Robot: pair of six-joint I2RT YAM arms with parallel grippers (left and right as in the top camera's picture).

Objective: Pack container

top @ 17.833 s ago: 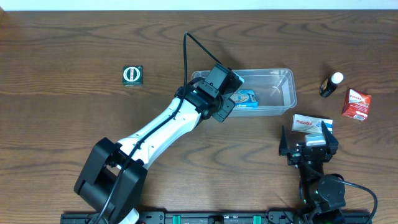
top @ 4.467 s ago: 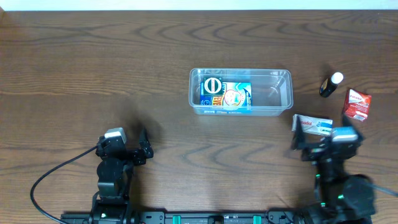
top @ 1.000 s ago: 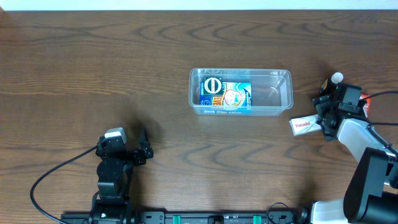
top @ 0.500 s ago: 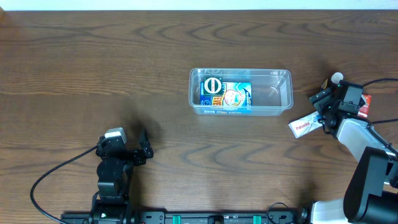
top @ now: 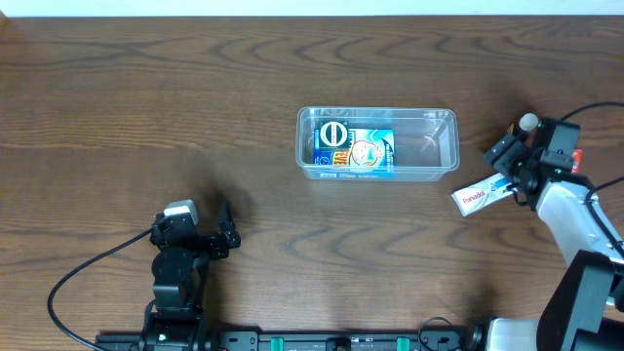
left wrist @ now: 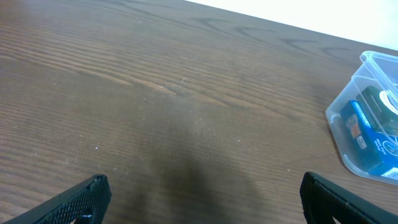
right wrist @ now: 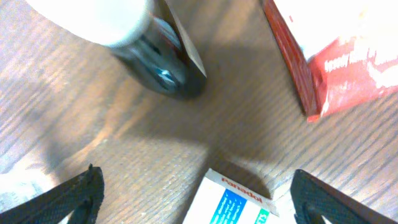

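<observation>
Container (top: 426,146) sits on the desk (top: 146,97) near the middle, long side running left-right, upright and open on top. In its left half lie a blue box (top: 369,152) and a small dark box with a round white logo (top: 333,134), the dark box at the left end touching the blue box. The right half of the tub shows bare clear plastic.

Right gripper (right wrist: 198,190) is out at the right side of the desk, well apart from the container. Its fingers (right wrist: 81,193) are spread wide. A white-and-blue Panadol box (right wrist: 239,204) lies on the desk below them, not clamped. In the overhead view the box lies tilted, with its left end pointing toward the container's near right corner and its right end under the gripper.

Just beyond the gripper is a dark bottle (right wrist: 163,62) with a white cap (right wrist: 102,17), standing upright on the desk. A red box (right wrist: 323,56) is beside it to the right, apart from the bottle.

Left gripper (left wrist: 205,198) is low over bare desk at the near left, fingers wide apart, holding nothing. From its wrist camera the container shows at the far right edge, with the blue box visible through the wall.
</observation>
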